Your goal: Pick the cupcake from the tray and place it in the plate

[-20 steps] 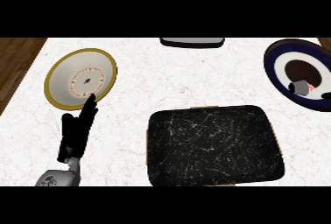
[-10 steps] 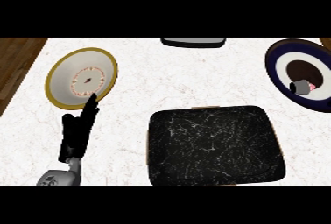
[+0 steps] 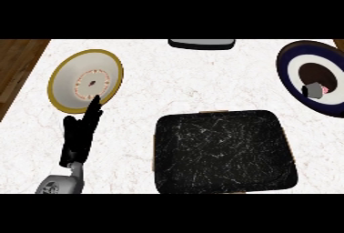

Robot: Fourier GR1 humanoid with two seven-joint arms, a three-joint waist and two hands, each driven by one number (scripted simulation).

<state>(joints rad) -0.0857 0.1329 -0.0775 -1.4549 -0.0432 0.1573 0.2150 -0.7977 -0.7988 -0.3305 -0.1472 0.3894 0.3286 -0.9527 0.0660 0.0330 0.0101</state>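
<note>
Cupcake: small grey-wrapped cupcake with pink top (image 3: 314,90) lies tipped on its side on the dark navy plate with a white ring and brown centre (image 3: 293,63), at the right edge of the view.
Cupcake and robot hand: they are well apart; the cupcake is far right, the only visible robot hand is far left, and the tray is between them, lower in the view.
Left robot hand: black left robot hand (image 3: 79,133) on a grey forearm comes in from the lower left; its fingers are straight and together, pointing up the view, holding nothing.
Fingertips of left robot hand: they overlap the lower rim of the round pale plate with a gold rim and a pink dotted ring (image 3: 67,77); I cannot tell if they touch it.
Right robot hand: it shows nowhere in the view.
Tray: square black tray with white marbled streaks and a thin tan border (image 3: 222,154) sits at lower centre-right, with nothing on it; its lower edge is just above the bottom of the view.
Worktop: white marbled worktop (image 3: 174,77) has bare surface between the two plates and above the tray.
Edges: brown wooden floor (image 3: 17,63) shows past the left edge of the worktop; a dark flat object with a grey top (image 3: 201,43) sits at the far edge, partly cut off.
</note>
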